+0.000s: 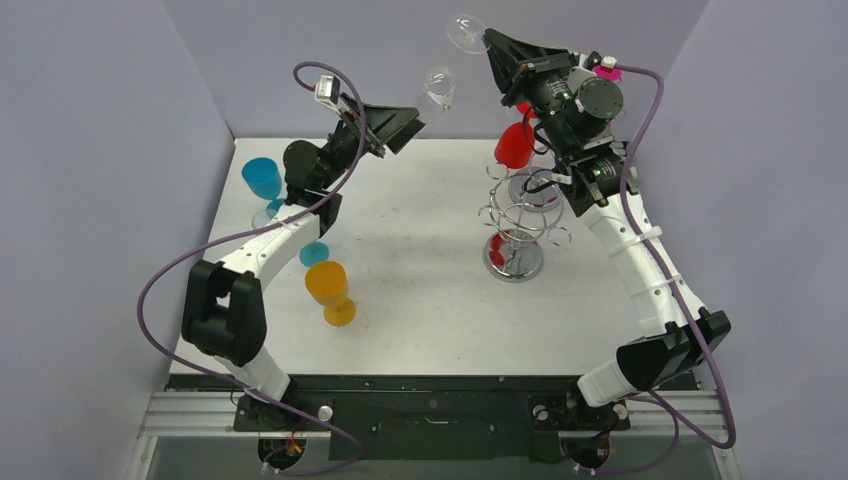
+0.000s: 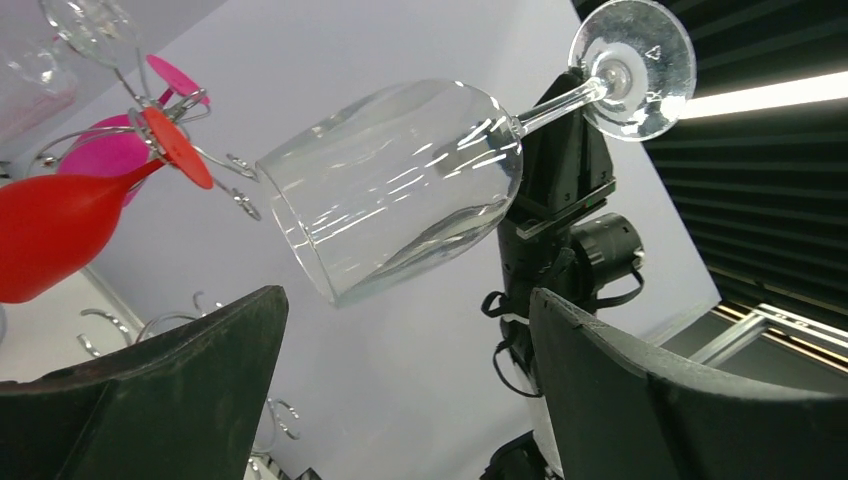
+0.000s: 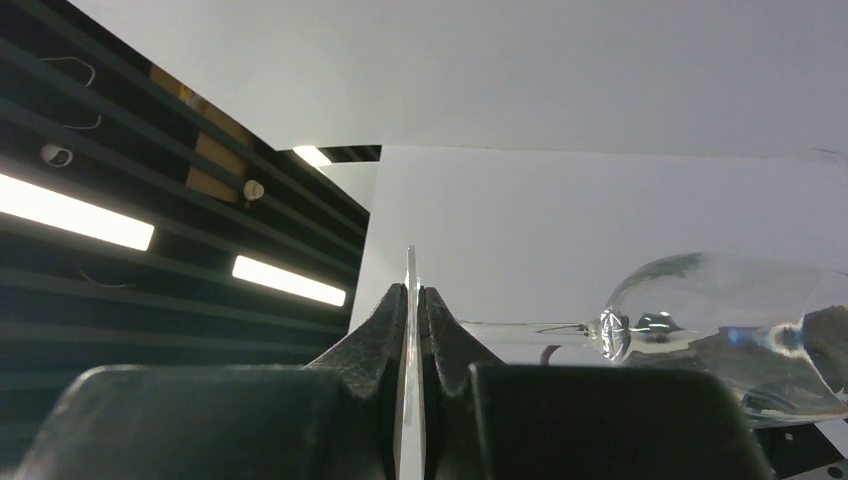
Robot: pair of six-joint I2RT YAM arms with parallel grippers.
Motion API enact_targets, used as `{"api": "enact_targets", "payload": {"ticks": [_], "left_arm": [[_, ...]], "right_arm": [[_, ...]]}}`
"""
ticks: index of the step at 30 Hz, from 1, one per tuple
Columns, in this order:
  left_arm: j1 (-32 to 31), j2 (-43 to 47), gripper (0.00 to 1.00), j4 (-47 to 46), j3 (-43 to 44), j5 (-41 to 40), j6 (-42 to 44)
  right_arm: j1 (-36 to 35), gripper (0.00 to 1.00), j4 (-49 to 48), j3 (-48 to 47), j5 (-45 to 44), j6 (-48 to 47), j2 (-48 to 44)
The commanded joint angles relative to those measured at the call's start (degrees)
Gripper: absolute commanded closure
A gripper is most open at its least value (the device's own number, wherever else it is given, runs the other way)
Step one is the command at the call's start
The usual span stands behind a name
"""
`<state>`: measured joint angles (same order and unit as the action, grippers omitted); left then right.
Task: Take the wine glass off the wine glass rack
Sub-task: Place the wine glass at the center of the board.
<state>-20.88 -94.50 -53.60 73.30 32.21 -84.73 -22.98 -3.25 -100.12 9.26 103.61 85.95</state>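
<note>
A clear wine glass (image 1: 440, 88) hangs in the air high above the table, nearly upside down. My right gripper (image 1: 492, 40) is shut on the edge of its round foot (image 3: 410, 262), and the stem and bowl (image 3: 720, 310) stretch off toward my left gripper. My left gripper (image 1: 400, 125) is open and empty just below and left of the bowl. In the left wrist view the glass (image 2: 400, 185) sits just above my open left gripper (image 2: 405, 380), apart from both fingers. The wire rack (image 1: 515, 225) stands at the right of the table.
A red glass (image 1: 514, 147) and a pink one (image 2: 105, 150) hang on the rack. A blue glass (image 1: 262, 180) stands at the left edge of the table. An orange glass (image 1: 330, 288) stands in front of the left arm. Purple cables loop beside both arms.
</note>
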Motion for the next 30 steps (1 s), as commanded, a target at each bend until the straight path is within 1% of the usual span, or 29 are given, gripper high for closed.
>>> {"api": "enact_targets", "payload": {"ticks": [1,8,18,23,24,27,30], "left_arm": [[0.4,-1.0,0.13,-13.0,1.7,0.7,-5.8],[0.4,-2.0,0.26,-22.6,2.7,-0.7,-12.6],[0.3,-0.3,0.41,-23.8,5.4,-1.2,-12.3],[0.3,0.2,0.45,-21.7,6.5,-0.8,-9.2],[0.3,0.6,0.45,-20.1,6.7,-0.6,-8.4],[0.3,1.7,0.45,-16.4,6.9,0.1,-2.4],[0.4,2.3,0.46,-13.1,7.3,0.5,1.4]], "right_arm": [[-0.4,1.0,-9.9,0.2,0.8,4.1,-0.2],[-0.4,1.0,-13.2,1.9,2.1,6.9,-0.1],[-0.4,1.0,-18.8,7.1,3.3,11.9,-0.5],[-0.5,1.0,-21.0,8.8,3.9,13.6,-0.8],[-0.5,1.0,-21.0,9.2,3.9,13.7,-1.0],[-0.5,1.0,-21.8,10.2,4.2,14.4,-1.4],[-0.5,1.0,-23.0,11.0,4.8,15.6,-1.6]]}}
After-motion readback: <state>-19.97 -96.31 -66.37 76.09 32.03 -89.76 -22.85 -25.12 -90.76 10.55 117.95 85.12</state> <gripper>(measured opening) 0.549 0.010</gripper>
